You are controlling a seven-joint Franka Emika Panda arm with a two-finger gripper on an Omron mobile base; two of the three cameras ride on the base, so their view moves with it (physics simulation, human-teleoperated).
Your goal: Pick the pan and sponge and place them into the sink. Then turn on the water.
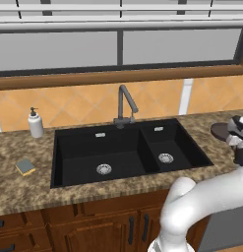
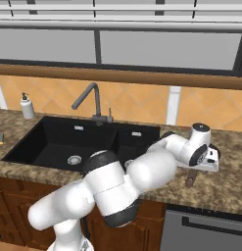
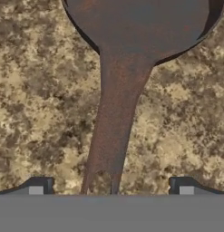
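The dark brown pan lies on the speckled counter right of the sink, its long handle running down toward me. My gripper is open and hovers over the handle's end, one fingertip on each side and apart from it. In the left base view the hand covers part of the pan. In the right base view the handle end pokes out below the hand. The yellow sponge with its grey-blue top rests on the counter left of the black double-basin sink. No water runs from the faucet.
A white soap dispenser stands at the back left of the counter. The tiled wall and a window sill rise behind the faucet. Wooden cabinet doors sit under the counter, with a grey appliance front at the lower right.
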